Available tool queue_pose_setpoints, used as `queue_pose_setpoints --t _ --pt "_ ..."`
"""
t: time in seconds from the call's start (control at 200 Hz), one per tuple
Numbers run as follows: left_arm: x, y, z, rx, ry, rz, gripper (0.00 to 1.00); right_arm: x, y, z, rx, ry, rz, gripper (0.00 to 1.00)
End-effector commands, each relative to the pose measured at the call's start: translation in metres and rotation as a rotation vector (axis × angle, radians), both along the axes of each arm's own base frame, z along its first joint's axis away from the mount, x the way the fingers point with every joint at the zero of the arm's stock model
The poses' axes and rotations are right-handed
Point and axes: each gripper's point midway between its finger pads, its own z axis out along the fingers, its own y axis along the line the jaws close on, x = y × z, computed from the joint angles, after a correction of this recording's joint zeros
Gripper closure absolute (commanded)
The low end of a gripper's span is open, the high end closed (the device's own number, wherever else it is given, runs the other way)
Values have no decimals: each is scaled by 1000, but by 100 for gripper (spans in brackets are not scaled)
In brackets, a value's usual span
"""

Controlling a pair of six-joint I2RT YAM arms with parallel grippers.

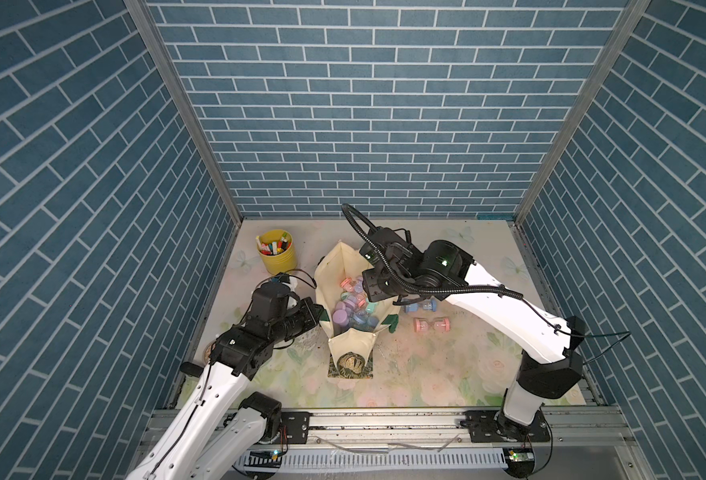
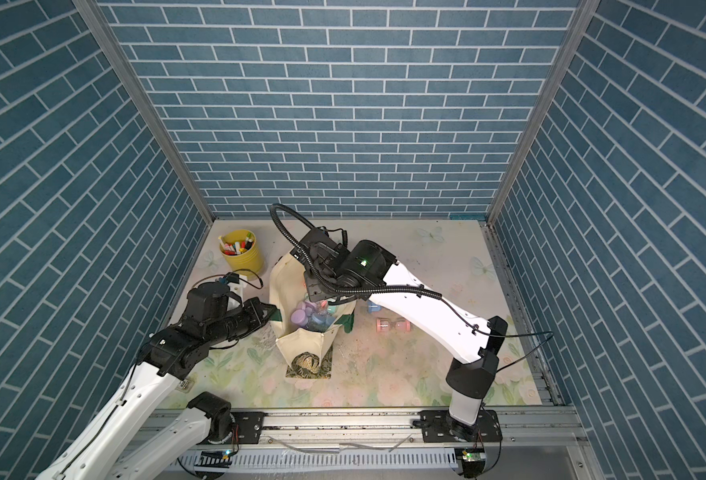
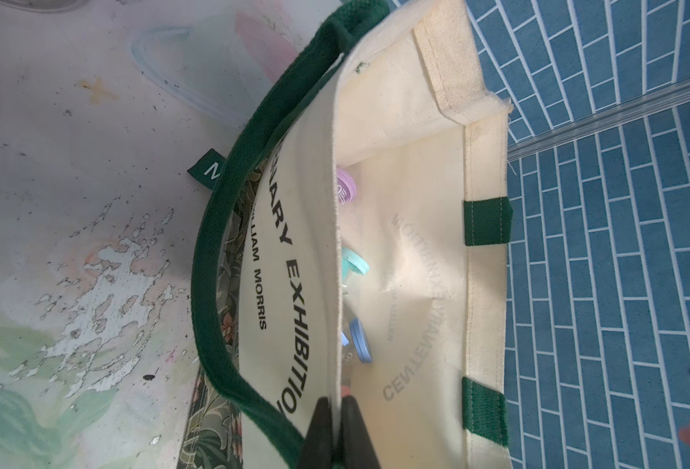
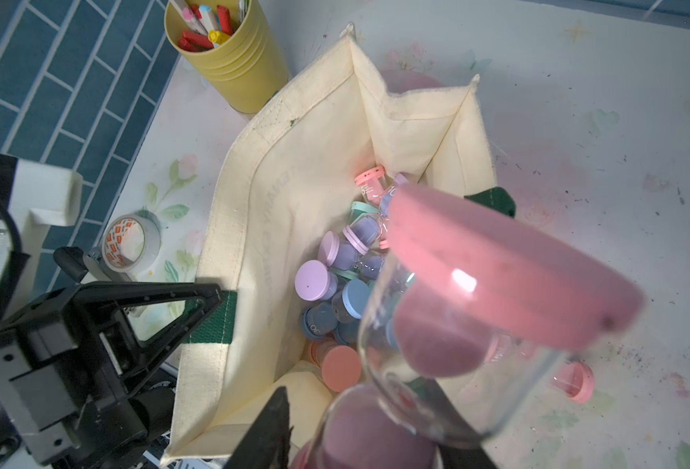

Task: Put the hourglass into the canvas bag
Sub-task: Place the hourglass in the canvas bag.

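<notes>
— Nearest the camera, what is the left gripper [image 3: 335,404] doing?
— Pinching the canvas bag [image 3: 416,182] by its rim, jaws closed on the cloth.
— And behind it?
— The right gripper [image 4: 359,430] clamps a pink hourglass [image 4: 497,260], poised over the bag's open mouth.

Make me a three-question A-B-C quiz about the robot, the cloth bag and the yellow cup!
1. The left gripper is: A open; B shut on the rim of the cream canvas bag; C holding a marker.
2. The glass hourglass in the right gripper has a cap: A pink; B green; C black.
3. The yellow cup of markers stands: A in the bag; B on the table; C on an arm.
Answers: B, fingers pinch the rim; A, its cap shows pink; B, it stands apart from the bag.
</notes>
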Motion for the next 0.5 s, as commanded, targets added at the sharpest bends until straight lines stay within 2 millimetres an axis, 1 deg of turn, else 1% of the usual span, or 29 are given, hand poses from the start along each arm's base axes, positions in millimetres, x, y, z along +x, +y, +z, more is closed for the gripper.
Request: queue_pose_setpoints --t 0.0,0.28,0.38,0.496 --pt "-3 5 9 14 -13 6 100 -7 11 -5 -4 32 60 98" --pt "-3 6 9 6 -18 14 100 -7 36 -38 -30 108 88 99" --pt "-4 6 6 13 -13 15 100 -4 38 -49 -52 115 78 100" --pt "-5 6 7 10 -15 11 100 -2 35 -52 -72 115 57 100"
